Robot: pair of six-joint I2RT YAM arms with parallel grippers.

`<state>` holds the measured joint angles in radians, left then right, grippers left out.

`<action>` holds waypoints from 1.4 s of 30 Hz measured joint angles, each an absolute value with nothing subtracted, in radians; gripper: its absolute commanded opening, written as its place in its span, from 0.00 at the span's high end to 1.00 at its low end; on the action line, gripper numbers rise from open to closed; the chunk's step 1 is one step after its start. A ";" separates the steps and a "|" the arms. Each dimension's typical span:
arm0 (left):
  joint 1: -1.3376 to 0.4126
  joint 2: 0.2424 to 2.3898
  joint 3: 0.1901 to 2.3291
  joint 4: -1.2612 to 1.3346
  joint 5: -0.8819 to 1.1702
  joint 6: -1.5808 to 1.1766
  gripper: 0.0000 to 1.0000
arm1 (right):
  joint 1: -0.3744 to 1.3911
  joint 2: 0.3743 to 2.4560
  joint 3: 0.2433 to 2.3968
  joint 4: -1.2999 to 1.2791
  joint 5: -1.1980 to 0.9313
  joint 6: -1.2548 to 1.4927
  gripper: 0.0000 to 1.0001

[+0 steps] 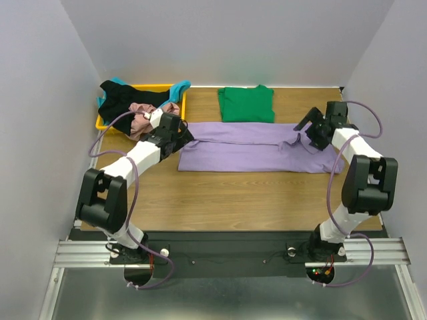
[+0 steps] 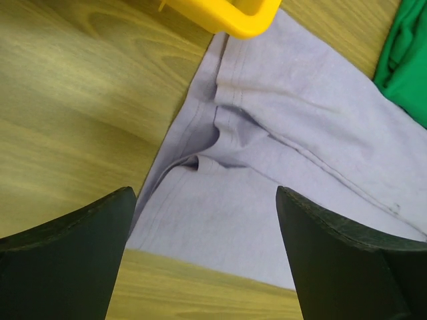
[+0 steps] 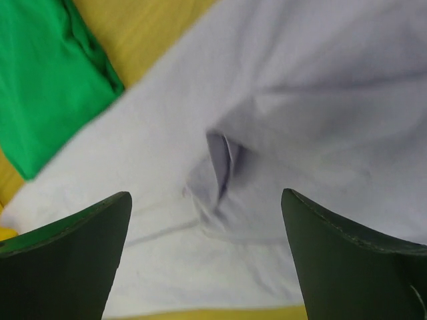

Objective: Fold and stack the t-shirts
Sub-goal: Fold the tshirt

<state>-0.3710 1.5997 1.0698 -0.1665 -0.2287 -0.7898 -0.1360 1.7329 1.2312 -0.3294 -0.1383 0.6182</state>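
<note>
The lavender purple t-shirt [image 1: 257, 150] lies spread across the table's middle, folded lengthwise. My left gripper [image 1: 179, 133] is open just above its left end, and the left wrist view shows the purple cloth [image 2: 267, 167] between empty fingers [image 2: 73, 247]. My right gripper [image 1: 308, 137] is open over the shirt's right end, where a bunched fold [image 3: 223, 173] lies between its fingers [image 3: 347, 260]. A folded green t-shirt [image 1: 247, 103] lies behind the purple one. Black [image 1: 123, 99], dusty pink [image 1: 145, 115] and teal [image 1: 179, 87] shirts are heaped in the yellow tray [image 1: 107, 124].
The yellow tray stands at the back left, and its corner [image 2: 233, 17] nearly touches the purple shirt's left end. The green shirt's edge shows in both wrist views [image 2: 407, 60] [image 3: 47, 80]. Bare wooden tabletop [image 1: 240, 200] lies in front of the purple shirt.
</note>
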 measured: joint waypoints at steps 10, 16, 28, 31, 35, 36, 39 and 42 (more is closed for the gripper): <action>-0.371 1.405 0.853 -0.136 -0.204 -0.793 0.02 | -0.136 1.666 1.106 -0.327 -0.208 0.564 0.00; -0.371 1.364 0.790 -0.130 -0.197 -0.794 0.02 | -0.136 1.773 1.132 -0.302 -0.226 0.566 0.00; -0.371 1.369 0.778 -0.083 -0.187 -0.794 0.02 | -0.136 1.850 1.213 -0.200 -0.155 0.573 0.00; -0.371 1.383 0.778 -0.073 -0.186 -0.793 0.02 | -0.136 1.896 1.274 -0.182 -0.121 0.554 0.00; -0.371 1.399 0.778 -0.075 -0.187 -0.793 0.02 | -0.136 1.996 1.376 -0.158 -0.108 0.521 0.00; -0.371 1.399 0.778 -0.077 -0.188 -0.793 0.02 | -0.136 2.019 1.394 -0.151 -0.110 0.511 0.00; -0.371 1.398 0.778 -0.080 -0.189 -0.793 0.02 | -0.136 2.011 1.390 -0.156 -0.124 0.477 0.00; -0.373 1.393 0.779 -0.076 -0.174 -0.786 0.02 | -0.136 1.912 1.306 -0.149 -0.128 0.449 0.00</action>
<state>-0.3729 1.3926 0.7788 -0.0761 -0.1741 -0.7864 -0.1360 1.9121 1.3064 -0.1490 -0.1276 0.4488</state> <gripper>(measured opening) 0.985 0.998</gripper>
